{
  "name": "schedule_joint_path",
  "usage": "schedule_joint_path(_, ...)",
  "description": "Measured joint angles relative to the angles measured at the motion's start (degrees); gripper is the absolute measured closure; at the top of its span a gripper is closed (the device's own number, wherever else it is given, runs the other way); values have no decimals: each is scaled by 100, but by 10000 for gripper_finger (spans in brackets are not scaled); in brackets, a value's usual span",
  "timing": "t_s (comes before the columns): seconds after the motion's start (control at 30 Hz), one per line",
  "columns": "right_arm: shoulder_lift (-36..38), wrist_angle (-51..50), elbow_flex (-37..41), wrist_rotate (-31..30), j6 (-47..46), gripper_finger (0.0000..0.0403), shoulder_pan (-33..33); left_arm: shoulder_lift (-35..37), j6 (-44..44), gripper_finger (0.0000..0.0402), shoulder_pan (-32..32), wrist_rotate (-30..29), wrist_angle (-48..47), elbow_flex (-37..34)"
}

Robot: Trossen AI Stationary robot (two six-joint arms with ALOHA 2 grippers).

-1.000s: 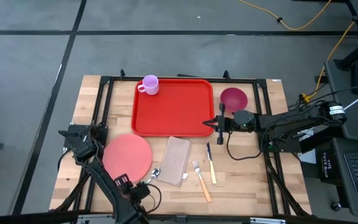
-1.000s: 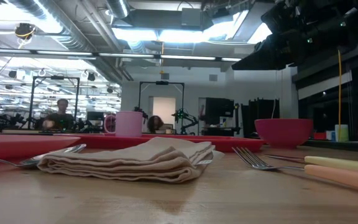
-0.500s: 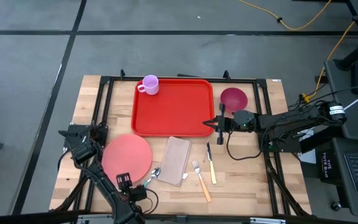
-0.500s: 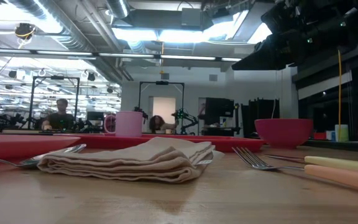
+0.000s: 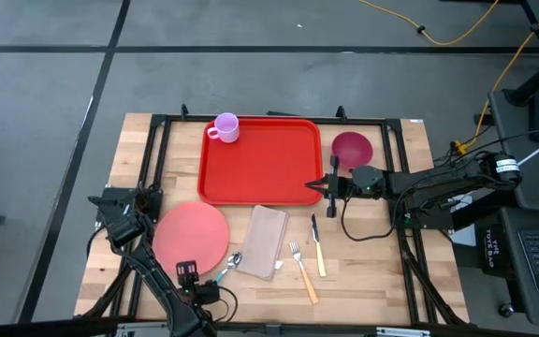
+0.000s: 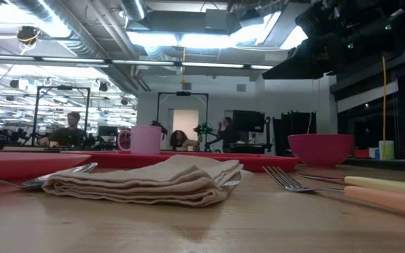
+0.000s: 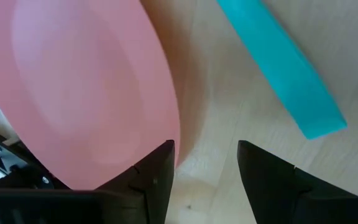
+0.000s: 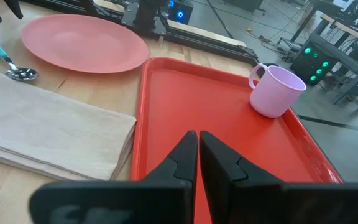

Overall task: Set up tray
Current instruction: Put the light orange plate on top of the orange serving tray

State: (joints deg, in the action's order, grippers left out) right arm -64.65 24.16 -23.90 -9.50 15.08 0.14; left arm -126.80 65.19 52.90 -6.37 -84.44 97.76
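The right hand (image 5: 330,185), fingers pressed together on nothing, has not moved in the last second, parked at the tray's (image 5: 260,161) 4 o'clock corner. The left hand (image 5: 187,272) (fingers parted, empty) has crept toward the plate (image 5: 190,235) — likely its next pick — at the table's (image 5: 363,262) 7 o'clock.

Wooden table (image 5: 382,267), tray (image 5: 260,164), plate (image 5: 191,236), napkin (image 5: 266,241), bowl (image 5: 351,148), cutlery (image 5: 309,257)
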Motion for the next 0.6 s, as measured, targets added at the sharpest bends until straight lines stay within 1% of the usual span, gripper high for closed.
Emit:
schedule_joint_path(0.23, 1, 1, 0, 0, 3, 379, 0, 0, -1, 233, 0, 2, 0, 0)
schedule_joint_path(0.4, 0, 1, 0, 2, 13, 379, -1, 0, -255, 239, 4, -18, 0, 0)
schedule_joint_path(0.6, 1, 3, 0, 2, 16, 379, -2, 0, -295, 249, 4, -213, 3, 0)
